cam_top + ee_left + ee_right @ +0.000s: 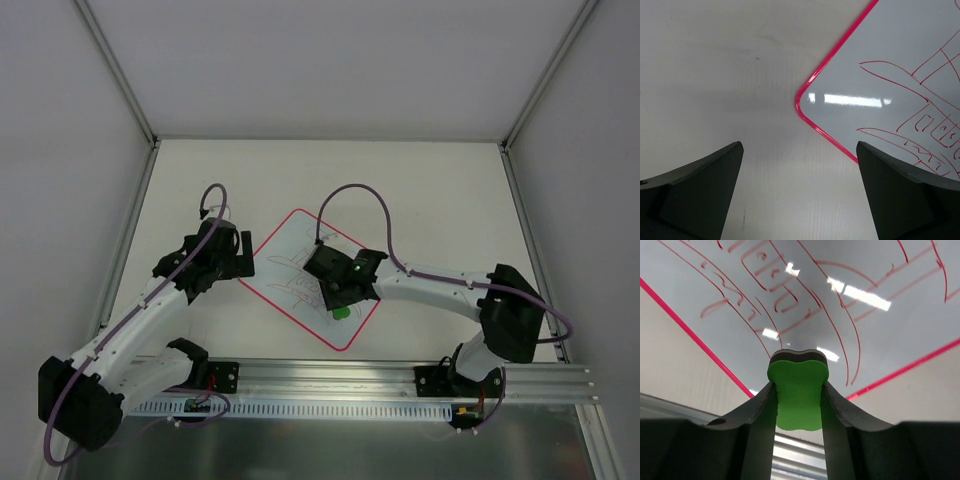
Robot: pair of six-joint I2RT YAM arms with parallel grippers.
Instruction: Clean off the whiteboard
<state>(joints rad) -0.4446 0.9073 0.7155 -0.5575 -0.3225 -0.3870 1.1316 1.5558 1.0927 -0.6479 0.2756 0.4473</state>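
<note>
The whiteboard lies turned like a diamond on the table, white with a red-pink border and red line scribbles. It also shows in the left wrist view and the right wrist view. My right gripper is shut on a green eraser with a black pad, held over the board's near corner; the eraser shows green in the top view. My left gripper is open and empty, just off the board's left corner, one fingertip over the border.
An aluminium rail runs along the near edge behind the arm bases. Grey walls enclose the cream table on three sides. Purple cables loop above both wrists.
</note>
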